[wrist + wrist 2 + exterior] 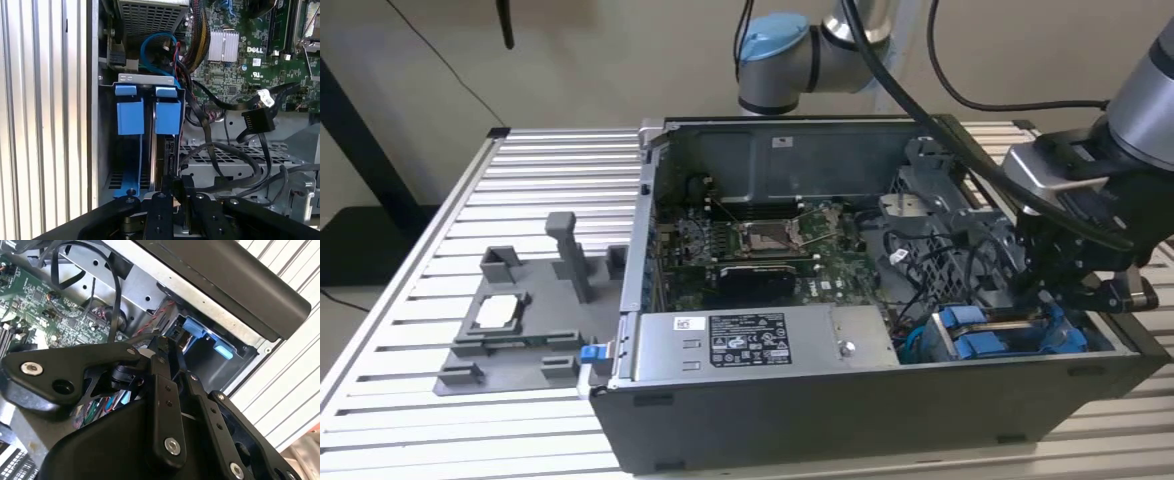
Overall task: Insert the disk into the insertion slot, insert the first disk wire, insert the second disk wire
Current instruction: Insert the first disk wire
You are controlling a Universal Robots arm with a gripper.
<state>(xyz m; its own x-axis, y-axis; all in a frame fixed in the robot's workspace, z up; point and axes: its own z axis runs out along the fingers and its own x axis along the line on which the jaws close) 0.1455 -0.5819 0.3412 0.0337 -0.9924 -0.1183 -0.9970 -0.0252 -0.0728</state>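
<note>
In the exterior view, an open dark-grey metal computer case (854, 410) is seen lying on a slatted aluminium table (547, 160). The arm's black metal gripper (1083, 297) is held low in the corner of the case on the exterior view's right. There it is directly over the insertion slot (923, 345), a rectangular dark-grey sheet-metal cage with blue plastic parts.

In the first wrist view, the disk (160, 155), a flat silver-grey drive in a bright blue plastic carrier, is seen edge-on and upright inside that cage, below two blue tabs. The gripper is just at its near edge. The pincer is clenched, but whether anything is grasped cannot be told.

The first step is therefore judged done or nearly done, though how fully the disk is seated cannot be made out. The two wire steps are judged to be left. A loose black plug with a white tag (257, 120) hangs on its black lead, well apart from the disk and unplugged. A thin blue looped cable (150, 42) is seen beyond the cage, but its end cannot be traced.
</note>
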